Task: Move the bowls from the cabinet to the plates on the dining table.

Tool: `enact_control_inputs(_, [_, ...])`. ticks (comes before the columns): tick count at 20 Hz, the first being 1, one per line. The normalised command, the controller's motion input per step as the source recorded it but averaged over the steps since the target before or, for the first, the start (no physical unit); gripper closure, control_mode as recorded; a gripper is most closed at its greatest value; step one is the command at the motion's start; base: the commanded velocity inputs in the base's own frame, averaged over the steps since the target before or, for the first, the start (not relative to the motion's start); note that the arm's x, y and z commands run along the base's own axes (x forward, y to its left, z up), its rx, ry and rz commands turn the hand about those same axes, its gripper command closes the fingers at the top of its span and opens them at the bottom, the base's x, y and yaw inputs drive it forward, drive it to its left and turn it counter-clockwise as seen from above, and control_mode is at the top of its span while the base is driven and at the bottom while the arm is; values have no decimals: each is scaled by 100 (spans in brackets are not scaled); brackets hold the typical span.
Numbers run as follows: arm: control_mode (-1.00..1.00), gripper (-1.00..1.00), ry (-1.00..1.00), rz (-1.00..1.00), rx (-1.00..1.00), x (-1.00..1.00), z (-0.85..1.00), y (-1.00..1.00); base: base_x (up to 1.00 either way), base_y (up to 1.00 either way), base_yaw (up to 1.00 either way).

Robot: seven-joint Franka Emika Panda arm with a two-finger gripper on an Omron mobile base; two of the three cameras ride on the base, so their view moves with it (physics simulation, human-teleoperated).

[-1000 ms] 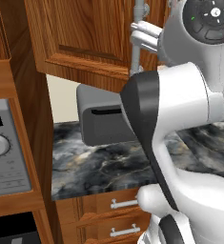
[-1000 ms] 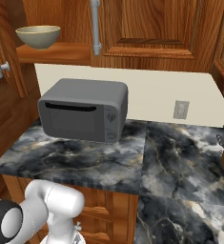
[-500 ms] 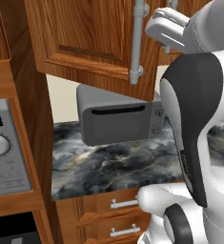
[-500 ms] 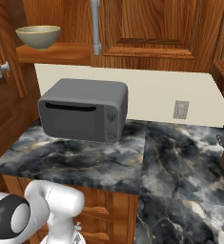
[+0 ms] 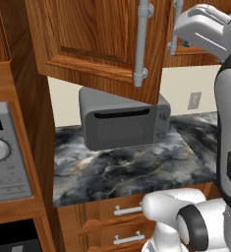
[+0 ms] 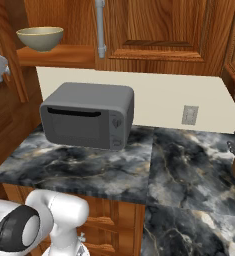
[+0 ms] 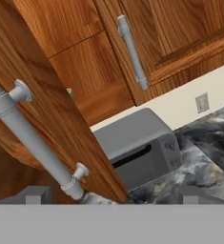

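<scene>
Wooden cabinet (image 7: 61, 119) door beside wide, empty pincer (image 7: 108, 193).

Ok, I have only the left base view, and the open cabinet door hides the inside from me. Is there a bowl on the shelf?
Observer: Yes. In the right base view one bowl stands upright on the cabinet shelf, up and to the left of the toaster oven.
Operator: Is the gripper holding something?
Observer: No. In the hand view the gripper is open, with nothing between its tips.
Operator: And what does the hand look at?
Observer: The open door's bar handle is close in front of it, with the toaster oven beyond.
</scene>
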Motion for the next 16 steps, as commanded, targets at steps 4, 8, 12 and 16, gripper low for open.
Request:
enact_control_inputs(4, [-100,-100,0,13,0,-5,0,-29,0,0,0])
enact_control_inputs(8, [-100,-100,0,13,0,1,0,-27,0,0,0])
enact_control_inputs(12, [-100,-100,-1,13,0,8,0,-28,0,0,0])
enact_control_inputs(16, [-100,-100,0,13,1,21,-7,-24,0,0,0])
